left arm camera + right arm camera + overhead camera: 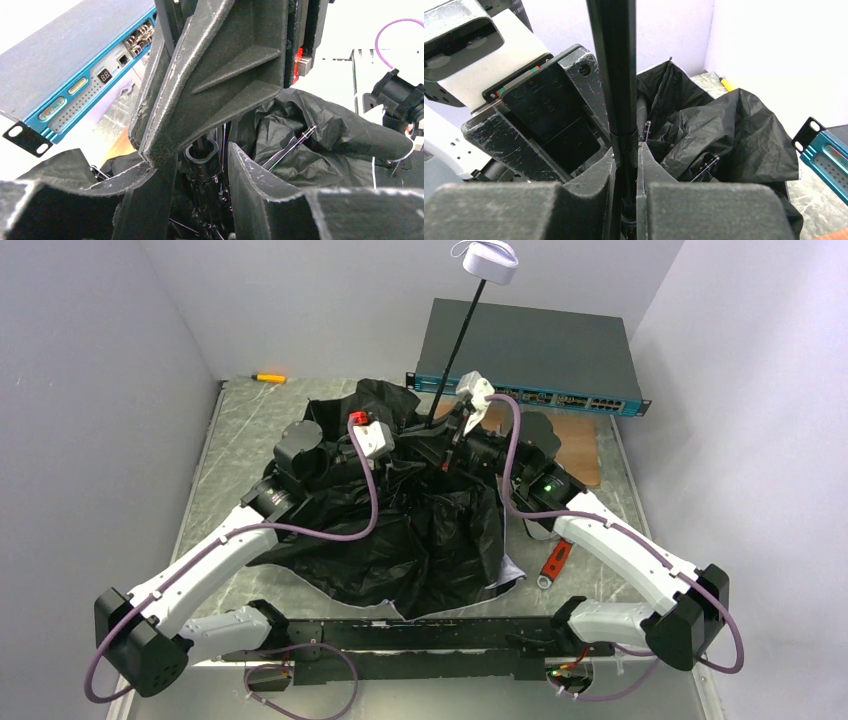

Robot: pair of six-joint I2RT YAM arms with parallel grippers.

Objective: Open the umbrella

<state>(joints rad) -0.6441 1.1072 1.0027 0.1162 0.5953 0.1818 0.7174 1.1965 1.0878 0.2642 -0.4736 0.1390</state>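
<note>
Top: umbrella [430, 530] lay mid-counter [230, 440], black canopy [350, 540] crumpled, shaft [455, 345] slanting up, handle [487, 260] topmost.
Left wrist: my left tool [192, 157] stood half open astride collar [201, 152] on shaft; could not tell whether it gripped.
Right wrist: my right tool [626, 150] was clamped tight on shaft.

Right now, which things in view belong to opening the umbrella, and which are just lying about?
For the job: umbrella; its shaft; right gripper, shut on the shaft; left gripper, around the collar on the shaft.
Lying about: grey box with teal front; yellow pen; red-handled tool; brown board.
</note>
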